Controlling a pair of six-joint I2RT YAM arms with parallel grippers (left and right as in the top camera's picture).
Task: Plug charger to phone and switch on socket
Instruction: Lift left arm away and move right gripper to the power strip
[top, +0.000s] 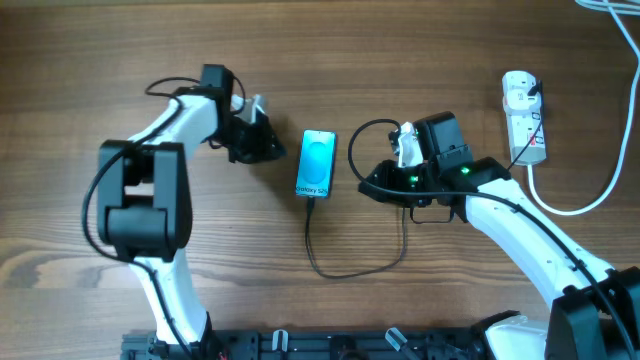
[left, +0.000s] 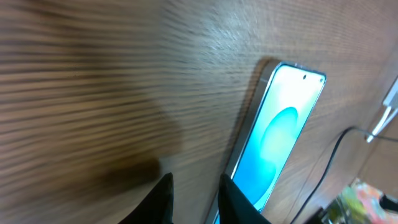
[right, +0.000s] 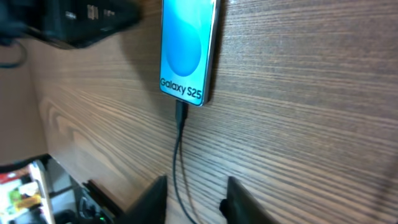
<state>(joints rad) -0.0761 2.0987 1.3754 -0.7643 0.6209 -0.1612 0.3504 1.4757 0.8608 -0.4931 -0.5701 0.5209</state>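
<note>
The phone (top: 316, 163) lies flat mid-table, its screen glowing cyan with "Galaxy" text. It also shows in the left wrist view (left: 280, 134) and the right wrist view (right: 186, 46). The black charger cable (top: 345, 262) has its connector in the phone's bottom end (right: 181, 112) and loops right under my right arm. Its plug head sits in the white socket strip (top: 524, 118) at the far right. My left gripper (top: 268, 150) is open and empty just left of the phone (left: 194, 198). My right gripper (top: 372, 180) is open and empty above the cable, right of the phone (right: 198, 198).
A thick white cord (top: 590, 195) runs from the socket strip off the right side of the table. A black rail (top: 330, 345) lines the front edge. Bare wood lies left of the left arm.
</note>
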